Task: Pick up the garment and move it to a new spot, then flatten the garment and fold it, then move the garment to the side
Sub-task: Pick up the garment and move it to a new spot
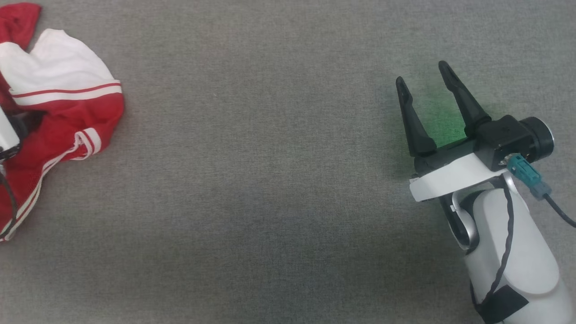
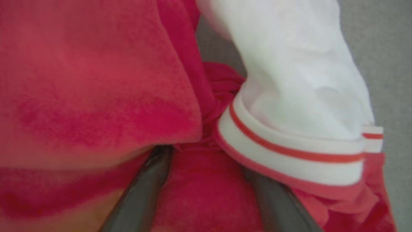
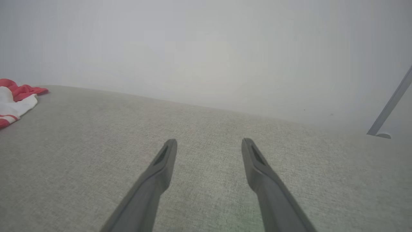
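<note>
At your left, crumpled red-and-white jersey shirt (image 1: 67,117) hides the left end effector (image 2: 204,154), grip unclear; right end effector (image 1: 422,73) is open over grey woven surface (image 1: 270,180).

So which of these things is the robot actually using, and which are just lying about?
In the job: the garment, the left hand pushed into it, the right hand, open.
Just there: the grey cloth surface, the pale wall, a slanted metal bar.

Crumpled garment (image 1: 67,112) on grey fabric surface (image 1: 270,180)
</note>
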Available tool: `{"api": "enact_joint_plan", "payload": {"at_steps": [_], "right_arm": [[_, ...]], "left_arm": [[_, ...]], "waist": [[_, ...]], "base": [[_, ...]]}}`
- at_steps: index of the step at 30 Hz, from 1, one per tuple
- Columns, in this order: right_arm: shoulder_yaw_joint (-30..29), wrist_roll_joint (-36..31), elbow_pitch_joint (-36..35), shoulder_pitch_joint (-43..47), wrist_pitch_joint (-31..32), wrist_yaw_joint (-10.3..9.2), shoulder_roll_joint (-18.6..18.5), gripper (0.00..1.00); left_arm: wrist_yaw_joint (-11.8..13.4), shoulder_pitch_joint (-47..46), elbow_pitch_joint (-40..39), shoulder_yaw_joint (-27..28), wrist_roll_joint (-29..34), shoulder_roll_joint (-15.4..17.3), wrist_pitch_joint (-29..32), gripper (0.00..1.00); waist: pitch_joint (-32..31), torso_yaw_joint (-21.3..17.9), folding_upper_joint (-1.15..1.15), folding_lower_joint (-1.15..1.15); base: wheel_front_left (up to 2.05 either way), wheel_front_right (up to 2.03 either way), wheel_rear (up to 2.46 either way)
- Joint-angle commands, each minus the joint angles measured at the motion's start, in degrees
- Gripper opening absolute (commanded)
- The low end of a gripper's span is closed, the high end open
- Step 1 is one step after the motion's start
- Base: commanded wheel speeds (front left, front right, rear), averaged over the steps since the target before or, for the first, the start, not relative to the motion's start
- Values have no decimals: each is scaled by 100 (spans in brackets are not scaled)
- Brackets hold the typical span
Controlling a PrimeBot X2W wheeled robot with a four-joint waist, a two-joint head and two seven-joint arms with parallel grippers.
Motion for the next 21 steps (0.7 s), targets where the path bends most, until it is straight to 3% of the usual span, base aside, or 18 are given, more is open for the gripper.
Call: {"api": "enact_joint_plan", "payload": {"at_steps": [1, 2, 3, 11, 21], "right_arm": [[5, -53, -67, -44, -19, 0, 52, 100], [13, -67, -98, -48, -19, 0, 58, 100], [25, -70, -117, -45, -19, 0, 66, 100], [-69, 34, -70, 194, -19, 0, 126, 100], [-469, 206, -147, 610, -18, 0, 260, 100]], "left_arm": [[34, 650, 301, -406, 51, -631, 80, 93], [34, 652, 282, -399, 0, -631, -27, 36], [34, 643, 273, -374, -64, -641, -105, 0], [5, 427, -442, -390, -350, -354, -1230, 0], [11, 487, -2481, -1129, -880, -107, -1403, 0]], "waist": [[16, -18, -1, 0], [-3, -4, -1, 0], [-46, 14, -1, 0], [-704, 204, -1, 0], [-1142, 120, -1, 0]], "base": [[0, 0, 0], [0, 0, 0], [0, 0, 0], [0, 0, 0], [0, 0, 0]]}}
